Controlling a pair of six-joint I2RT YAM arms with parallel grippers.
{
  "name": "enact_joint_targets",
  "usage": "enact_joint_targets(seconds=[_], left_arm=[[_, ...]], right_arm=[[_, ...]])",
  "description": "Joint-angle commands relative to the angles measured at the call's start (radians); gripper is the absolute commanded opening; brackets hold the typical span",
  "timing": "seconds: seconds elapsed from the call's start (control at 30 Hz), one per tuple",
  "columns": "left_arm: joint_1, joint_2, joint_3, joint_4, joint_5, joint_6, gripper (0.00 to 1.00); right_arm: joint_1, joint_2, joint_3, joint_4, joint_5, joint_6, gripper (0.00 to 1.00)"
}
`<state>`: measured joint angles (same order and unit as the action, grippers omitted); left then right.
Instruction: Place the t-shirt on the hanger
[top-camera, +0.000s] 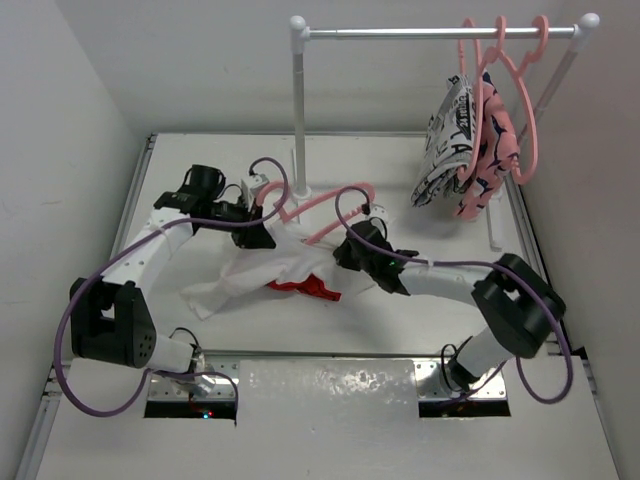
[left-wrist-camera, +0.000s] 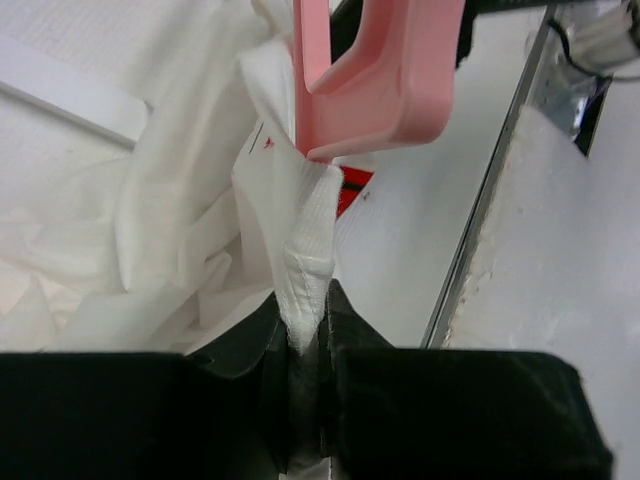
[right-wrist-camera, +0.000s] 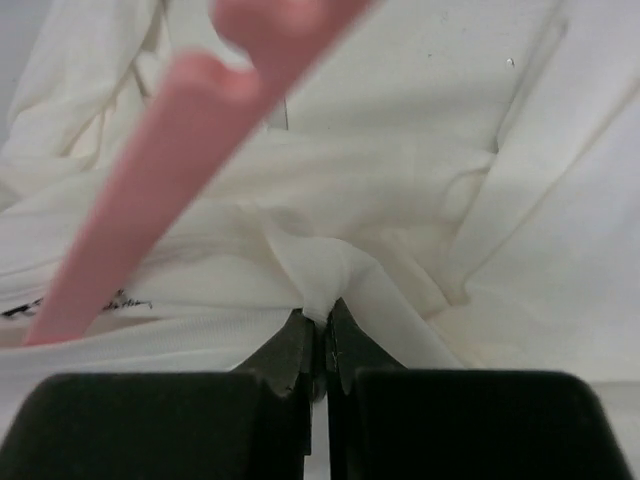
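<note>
Left tool (left-wrist-camera: 303, 335) and right tool (right-wrist-camera: 322, 325) each clamp t-shirt (right-wrist-camera: 450, 150) cloth beside hanger (right-wrist-camera: 150, 180); small print (right-wrist-camera: 70, 304) unreadable.

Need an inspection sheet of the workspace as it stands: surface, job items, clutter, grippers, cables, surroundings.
Surface: white table; shirt lies partly on it, one hanger is raised above it.
Job's things: t-shirt bunched mid-table, red print showing; hanger at its far edge. Cannot tell whether it is inside the shirt.
Clutter: rack at the back, holding two patterned garments and spare hangers.
Grippers: left gripper shut on a fold of t-shirt; right gripper shut on another fold.
Cables: purple cables loop along both arms, some near the hanger.
Surroundings: white walls on both sides.
</note>
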<state>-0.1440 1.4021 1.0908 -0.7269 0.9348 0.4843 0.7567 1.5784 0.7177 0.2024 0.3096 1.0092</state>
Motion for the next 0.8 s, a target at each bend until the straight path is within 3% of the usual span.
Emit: enact_joint_targets(seconds=[0.0,0.27,0.4,0.53,0.77], left_arm=[[0.017,-0.057,0.024,-0.120,-0.008,0.253,0.00],[0.017,-0.071,0.009,-0.387,-0.031,0.647,0.00],[0.015,-0.089,-0.020,-0.330,-0.175,0.605,0.00],[0.011,-0.110,-0.064,-0.284,-0.289,0.605,0.00],[-0.016,-0.121,-0.103,-0.293,-0.338,0.631,0.00]], right_arm=[[-0.013,-0.105,-0.079,0.005,0.010,-0.106,0.00],[-0.088,-0.259,-0.221,-0.040,0.005,-0.064,0.00],[-0.142,-0.299,-0.244,-0.050,0.017,-0.073,0.00],[-0.142,-0.310,-0.169,-0.144,0.052,-0.184,0.00],[-0.143,-0.323,-0.140,-0.153,0.081,-0.231,0.00]])
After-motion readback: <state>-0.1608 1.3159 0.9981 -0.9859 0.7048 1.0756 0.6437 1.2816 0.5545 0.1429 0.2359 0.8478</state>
